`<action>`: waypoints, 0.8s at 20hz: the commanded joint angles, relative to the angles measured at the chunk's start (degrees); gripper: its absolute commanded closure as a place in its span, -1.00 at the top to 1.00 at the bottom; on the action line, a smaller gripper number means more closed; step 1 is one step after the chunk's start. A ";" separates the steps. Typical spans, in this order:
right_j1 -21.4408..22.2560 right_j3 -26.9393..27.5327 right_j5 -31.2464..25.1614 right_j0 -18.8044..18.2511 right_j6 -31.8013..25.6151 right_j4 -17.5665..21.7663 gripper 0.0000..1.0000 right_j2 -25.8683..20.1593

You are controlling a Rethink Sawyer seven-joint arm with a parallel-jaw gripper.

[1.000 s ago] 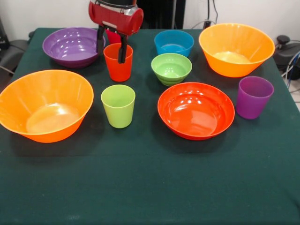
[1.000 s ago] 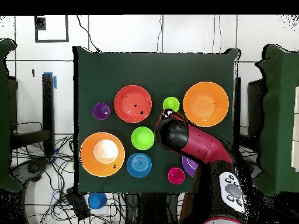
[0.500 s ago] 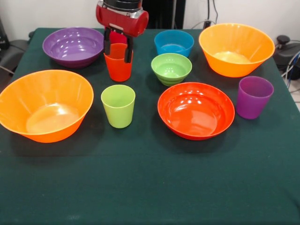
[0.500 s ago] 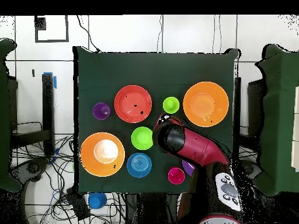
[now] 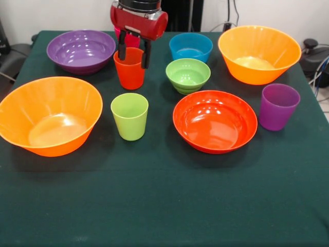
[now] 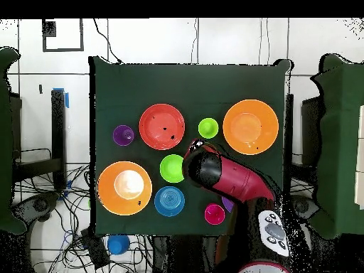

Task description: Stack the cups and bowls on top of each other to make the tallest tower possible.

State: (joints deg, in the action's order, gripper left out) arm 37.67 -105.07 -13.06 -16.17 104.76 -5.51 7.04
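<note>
Gripper (image 5: pixel 134 55) spread, fingers straddling orange-red cup (image 5: pixel 129 69) rim, not clamped. Cup upright between purple bowl (image 5: pixel 80 50) and small green bowl (image 5: pixel 188 75); lime cup (image 5: pixel 129 116) just in front. Near table (image 5: pixel 164 206) edge bare cloth.

Front and overhead views, shared table (image 5: pixel 164 206)

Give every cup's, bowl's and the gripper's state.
Orange-red plastic cup: upright, unstacked.
Gripper: open, at that cup's rim.
Lime green plastic cup: upright, empty.
Purple plastic cup: upright, empty.
Crimson plastic cup: upright.
Purple plastic bowl: upright, empty.
Blue bowl: upright, empty.
Green bowl: upright, empty.
Red-orange bowl: upright, empty.
Orange bowls: upright, empty.
</note>
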 commanded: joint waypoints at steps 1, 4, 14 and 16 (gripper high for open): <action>-0.02 -2.66 -3.14 1.34 6.76 0.79 1.00 -4.03; 0.14 -2.98 -4.79 1.60 6.86 0.48 1.00 -3.70; 3.99 -9.35 -4.92 0.78 6.88 0.73 1.00 -4.13; 4.03 -10.67 -3.68 0.52 7.15 0.80 1.00 -4.39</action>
State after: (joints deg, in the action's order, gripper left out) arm 41.16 -109.52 -13.06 -16.15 104.76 -5.53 7.05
